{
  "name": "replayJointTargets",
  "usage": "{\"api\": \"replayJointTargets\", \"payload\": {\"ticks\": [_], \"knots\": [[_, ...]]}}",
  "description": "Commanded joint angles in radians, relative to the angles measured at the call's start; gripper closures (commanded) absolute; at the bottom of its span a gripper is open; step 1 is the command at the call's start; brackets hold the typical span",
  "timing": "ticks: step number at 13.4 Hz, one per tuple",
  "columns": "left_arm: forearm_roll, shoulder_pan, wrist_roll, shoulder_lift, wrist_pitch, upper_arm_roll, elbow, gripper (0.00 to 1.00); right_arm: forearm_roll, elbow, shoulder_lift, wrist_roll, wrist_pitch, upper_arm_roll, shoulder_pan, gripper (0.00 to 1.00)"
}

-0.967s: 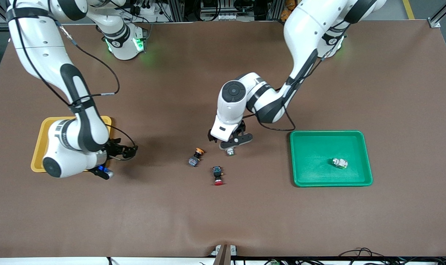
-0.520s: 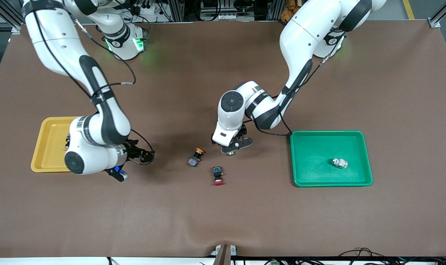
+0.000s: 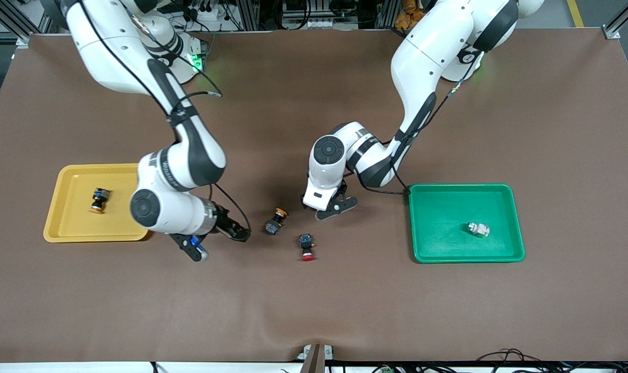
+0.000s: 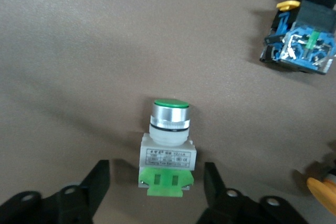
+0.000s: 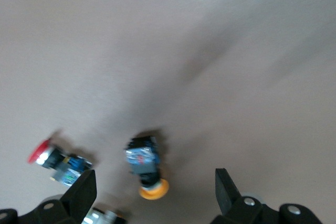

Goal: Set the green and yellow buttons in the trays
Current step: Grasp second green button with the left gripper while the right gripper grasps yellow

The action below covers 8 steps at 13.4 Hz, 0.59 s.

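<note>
— What else do I have on the brown table mat [image 3: 552, 129]?
— One red-capped switch [image 3: 307, 246] on its side, cap toward the front camera, dark body away. Cables [image 3: 505, 356] show along the table's front edge.

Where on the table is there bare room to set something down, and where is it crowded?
Bare brown table lies nearer the camera than both trays. Crowded: mid-table, where the yellow button, red button and both grippers, left and right, cluster.
</note>
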Motion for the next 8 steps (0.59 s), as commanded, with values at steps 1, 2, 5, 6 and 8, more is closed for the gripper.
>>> {"api": "replayJointTargets", "payload": {"ticks": [1, 2, 5, 6, 8], "knots": [[0.030, -0.012, -0.016, 0.020, 0.002, 0.010, 0.035, 1.00, 0.000, 0.009, 0.051, 0.098, 0.046, -0.013, 0.068, 0.00], [0.035, -0.008, -0.016, 0.013, 0.002, 0.010, 0.035, 1.00, 0.000, 0.009, 0.068, 0.098, 0.054, -0.015, 0.092, 0.00], [0.063, 0.070, 0.036, -0.068, -0.034, 0.004, 0.024, 1.00, -0.002, 0.004, 0.097, 0.099, 0.087, -0.015, 0.100, 0.00], [0.061, 0.102, 0.073, -0.109, -0.088, 0.001, 0.023, 1.00, 0.000, 0.006, 0.106, 0.099, 0.100, -0.015, 0.111, 0.00], [0.058, 0.135, 0.137, -0.180, -0.191, 0.002, 0.017, 1.00, -0.002, 0.001, 0.131, 0.104, 0.155, -0.015, 0.131, 0.17]]}}
